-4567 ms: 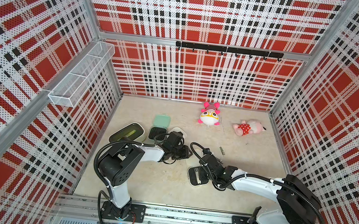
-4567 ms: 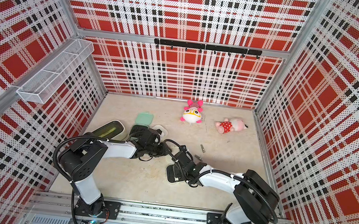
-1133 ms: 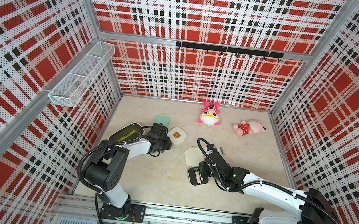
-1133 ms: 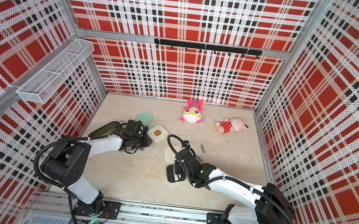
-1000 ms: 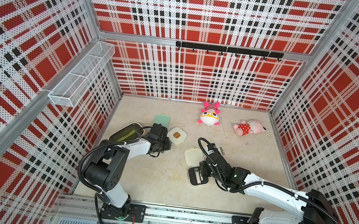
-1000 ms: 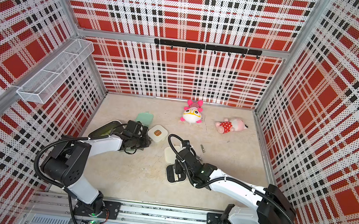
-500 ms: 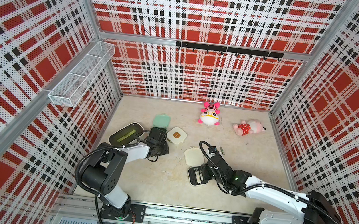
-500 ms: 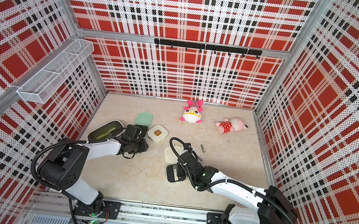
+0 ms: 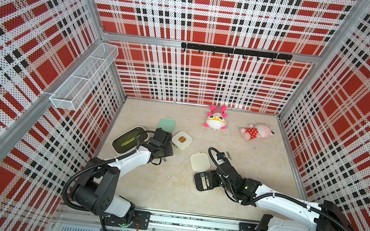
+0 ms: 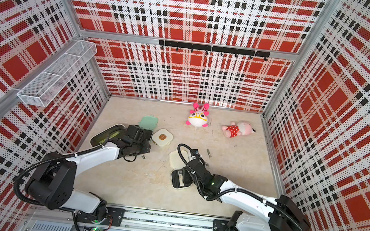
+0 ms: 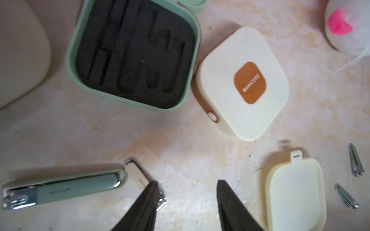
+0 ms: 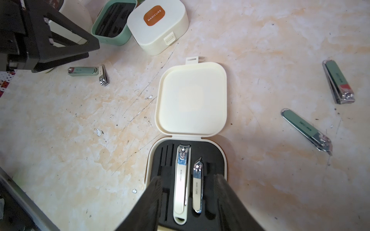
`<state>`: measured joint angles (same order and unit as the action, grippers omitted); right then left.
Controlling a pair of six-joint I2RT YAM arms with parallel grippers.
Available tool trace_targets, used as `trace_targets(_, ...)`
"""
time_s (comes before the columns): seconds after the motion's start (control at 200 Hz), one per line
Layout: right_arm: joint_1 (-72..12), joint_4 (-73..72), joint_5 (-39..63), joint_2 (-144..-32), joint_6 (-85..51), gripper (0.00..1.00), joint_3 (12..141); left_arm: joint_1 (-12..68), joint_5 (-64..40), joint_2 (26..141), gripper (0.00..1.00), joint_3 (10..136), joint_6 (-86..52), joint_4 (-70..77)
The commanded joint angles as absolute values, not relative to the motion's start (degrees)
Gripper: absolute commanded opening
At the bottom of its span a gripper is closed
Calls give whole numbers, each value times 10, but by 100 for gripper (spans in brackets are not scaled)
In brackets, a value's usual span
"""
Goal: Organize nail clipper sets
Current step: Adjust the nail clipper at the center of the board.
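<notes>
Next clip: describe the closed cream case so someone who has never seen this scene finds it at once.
On the beige tabletop, look toward the left wall, where a long cream bin lies. Just right of the open mint green case beside it sits the closed cream case. It alone has its lid shut, with an orange MANICURE label on top.

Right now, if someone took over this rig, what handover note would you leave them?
Left claw: open, one finger over the small silver clipper, beside the long green clipper.
Right claw: open, empty, above the open cream case.
Done: that case holds a big clipper and a slim clipper; other cream case closed.
To do: mint case open, insert empty; a red-marked clipper and a plain green clipper lie loose.
</notes>
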<state>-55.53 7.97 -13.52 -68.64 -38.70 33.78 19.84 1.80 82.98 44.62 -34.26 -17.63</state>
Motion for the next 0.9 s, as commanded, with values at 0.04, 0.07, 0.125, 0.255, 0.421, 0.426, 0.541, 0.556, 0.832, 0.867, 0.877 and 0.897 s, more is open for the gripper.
trace_targets(0.04,-561,41,-124,-697,-392,52,329,185,34,836,53,435,-343,-198)
trace_targets(0.07,-561,40,-123,-698,-392,52,328,183,36,840,52,434,-342,-198)
trace_targets(0.125,-561,37,-123,-698,-392,53,326,184,37,847,52,433,-343,-197)
trace_targets(0.255,-561,29,-123,-693,-388,55,321,185,34,864,52,431,-342,-192)
trace_targets(0.421,-561,22,-123,-693,-387,56,316,188,43,884,52,433,-340,-193)
trace_targets(0.426,-561,22,-122,-693,-387,56,316,188,43,885,52,433,-340,-194)
trace_targets(0.541,-561,12,-122,-692,-388,57,309,194,50,895,52,434,-339,-197)
trace_targets(0.556,-560,11,-122,-692,-388,57,308,195,51,897,52,435,-339,-198)
trace_targets(0.832,-561,11,-133,-693,-382,57,312,217,78,917,45,452,-329,-230)
trace_targets(0.867,-561,11,-135,-692,-381,57,312,220,81,918,45,454,-326,-237)
trace_targets(0.877,-561,11,-135,-692,-381,57,312,220,81,917,45,456,-325,-238)
trace_targets(0.897,-561,11,-136,-692,-380,57,313,222,83,919,44,457,-324,-242)
